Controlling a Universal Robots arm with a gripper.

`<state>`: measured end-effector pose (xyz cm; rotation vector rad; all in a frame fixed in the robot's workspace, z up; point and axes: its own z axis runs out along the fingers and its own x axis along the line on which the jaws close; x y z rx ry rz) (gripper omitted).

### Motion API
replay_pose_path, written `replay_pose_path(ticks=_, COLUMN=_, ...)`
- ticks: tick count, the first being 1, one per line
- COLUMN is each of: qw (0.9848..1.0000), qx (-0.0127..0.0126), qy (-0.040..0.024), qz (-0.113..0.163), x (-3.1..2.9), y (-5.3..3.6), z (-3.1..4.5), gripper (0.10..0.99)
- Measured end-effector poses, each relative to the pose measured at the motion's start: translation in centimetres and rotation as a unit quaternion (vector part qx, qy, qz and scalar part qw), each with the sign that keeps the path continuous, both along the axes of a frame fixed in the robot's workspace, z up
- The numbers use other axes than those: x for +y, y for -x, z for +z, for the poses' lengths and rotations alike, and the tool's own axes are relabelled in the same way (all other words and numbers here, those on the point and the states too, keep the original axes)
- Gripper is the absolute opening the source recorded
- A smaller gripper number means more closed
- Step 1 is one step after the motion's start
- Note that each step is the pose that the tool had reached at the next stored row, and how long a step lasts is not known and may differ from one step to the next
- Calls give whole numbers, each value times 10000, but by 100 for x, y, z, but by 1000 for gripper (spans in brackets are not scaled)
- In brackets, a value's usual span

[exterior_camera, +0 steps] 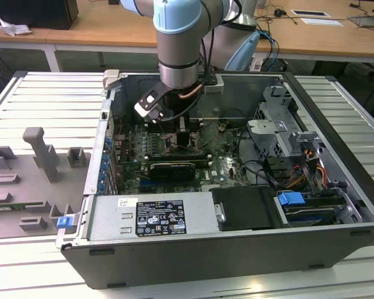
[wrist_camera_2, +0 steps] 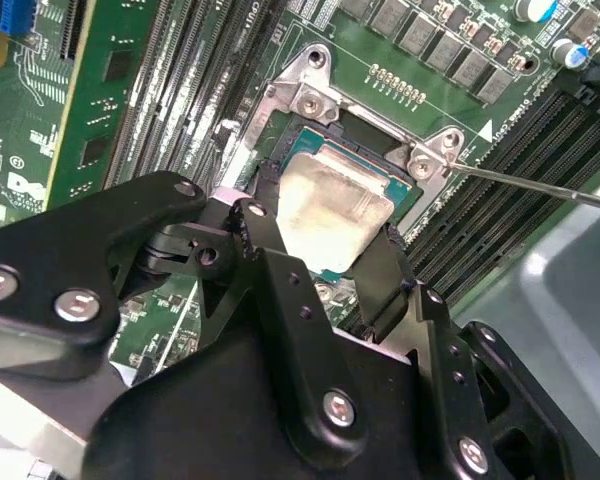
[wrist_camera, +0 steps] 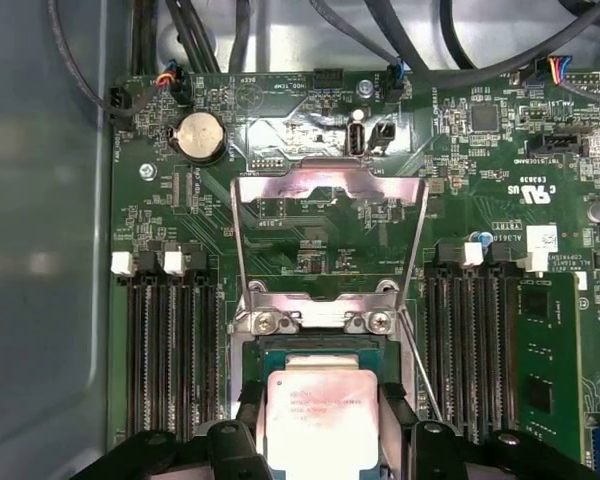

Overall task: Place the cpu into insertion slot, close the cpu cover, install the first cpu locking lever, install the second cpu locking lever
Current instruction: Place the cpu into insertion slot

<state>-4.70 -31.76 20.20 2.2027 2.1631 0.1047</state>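
My claw [wrist_camera_2: 325,238] is pinching the cpu [wrist_camera_2: 342,200] by two opposite edges, one finger on each side, with the silver top facing up. The chip sits right at the insertion slot [wrist_camera_2: 302,100], inside its metal rim. I cannot tell whether it is fully seated or a shade above the contacts. The cpu cover [wrist_camera: 330,185] is flipped open from one edge of the slot, and a thin locking lever [wrist_camera_2: 540,188] lies free just beside it. In the exterior view my arm reaches down into the open computer case [exterior_camera: 237,261], toward its far side.

My main worry is tilt. If the chip goes down with one corner low or slightly rotated, it could ride up on the rim or press unevenly on the slot's contacts and bend them. Letting go while it is askew would leave it crooked under the cover. My fingers are close to the rim and near the memory slots [wrist_camera: 170,340], so a sideways drift could scrape the motherboard [wrist_camera: 480,180] or nudge the lever. The open cover might also drop onto my fingers.
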Motion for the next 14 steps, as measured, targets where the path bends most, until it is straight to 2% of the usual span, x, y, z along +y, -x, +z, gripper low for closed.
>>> replay_pose_path(ticks=4, qw=10000, qx=9, qy=6, qz=-6, x=4, y=1, z=-36, gripper=537)
replay_pose_path(ticks=8, qw=10000, qx=4, qy=-6, qz=-6, x=8, y=-2, z=-43, gripper=537)
replay_pose_path(ticks=9, qw=10000, qx=6, qy=0, qz=-6, x=7, y=-4, z=-41, gripper=549)
replay_pose_path(ticks=10, qw=10000, qx=7, qy=2, qz=-5, x=6, y=-5, z=-39, gripper=612)
replay_pose_path(ticks=14, qw=10000, qx=7, qy=2, qz=2, x=7, y=-6, z=-37, gripper=612)
